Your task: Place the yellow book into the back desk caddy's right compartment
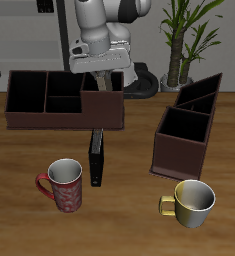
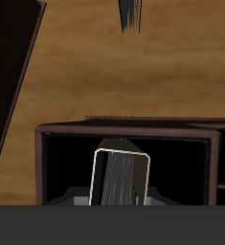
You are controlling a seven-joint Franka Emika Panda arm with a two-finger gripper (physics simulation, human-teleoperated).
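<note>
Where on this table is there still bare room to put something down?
Bare wood lies between the red mug and the metal cup, and along the front edge. It is crowded at the back desk caddy, where the pincer hangs with the yellow book.

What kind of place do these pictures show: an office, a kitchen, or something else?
Probably a simulated study or office desk. A wooden table holds two desk caddies, a black book and two mugs; a potted plant stands behind. The robot arm marks it as a test scene.

Dark-brown caddy point(image 1: 49, 100), red patterned mug point(image 1: 64, 187)
</note>
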